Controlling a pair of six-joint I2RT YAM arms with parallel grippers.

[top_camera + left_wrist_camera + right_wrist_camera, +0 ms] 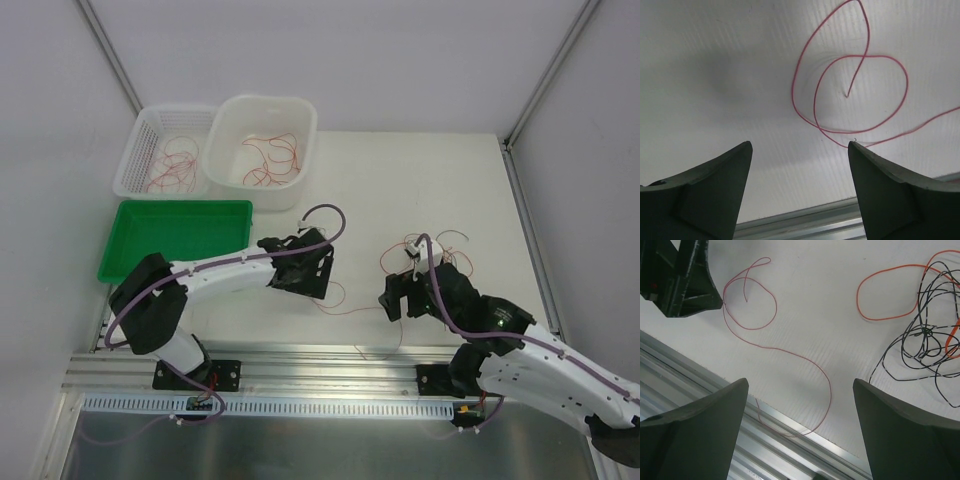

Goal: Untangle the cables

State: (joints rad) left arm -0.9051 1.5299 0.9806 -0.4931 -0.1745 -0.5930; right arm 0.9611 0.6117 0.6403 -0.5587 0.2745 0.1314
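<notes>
Surveying the top view, the slotted basket (135, 165) and the white tub (300, 125) sit at eleven o'clock on the table (400, 180). Each holds loose red cables (270, 160), which reads as work already sorted. A green tray (120, 255) sits at nine o'clock.

Outstanding items:
- One red wire (810, 360) lies free on the table at six o'clock. It curls into a loop near the left gripper (800, 150) and trails toward the metal rail at the near edge. It appears separated but not yet binned.
- A knot (925, 335) of black strands sits at three o'clock from the right gripper (800, 385) in the right wrist view, with an orange loop (875, 315) running into it. This bundle is plainly not untangled.

Gripper condition:
- The left gripper's jaws are spread wide with nothing between them. The red wire's loop lies at one o'clock ahead of its fingertips and clear of them.
- The right gripper's jaws are likewise spread and carry nothing, and the red wire's tail passes between and beyond its fingers.

Assessment: the task is judged partly complete. The free wire needs collecting, and the black and orange knot is the main work left.
</notes>
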